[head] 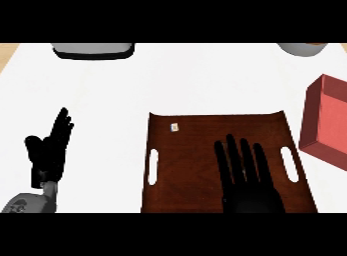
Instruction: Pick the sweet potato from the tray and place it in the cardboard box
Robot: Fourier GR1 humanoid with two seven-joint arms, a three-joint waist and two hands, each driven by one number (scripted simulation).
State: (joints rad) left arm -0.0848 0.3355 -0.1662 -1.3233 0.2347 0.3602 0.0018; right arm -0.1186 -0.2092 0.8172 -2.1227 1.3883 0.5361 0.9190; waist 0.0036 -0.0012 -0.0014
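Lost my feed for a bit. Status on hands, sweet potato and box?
Right hand open, flat over tray. Left hand open, resting at left. Sweet potato not visible. Box right of tray, nothing blocking.

No readable text; small pale tag on tray (205, 125) illegible

You see a white counter (132, 100) bearing a brown tray (198, 130) at lower centre, a red box (335, 125) at right, and a grey object (93, 50) at the upper left.
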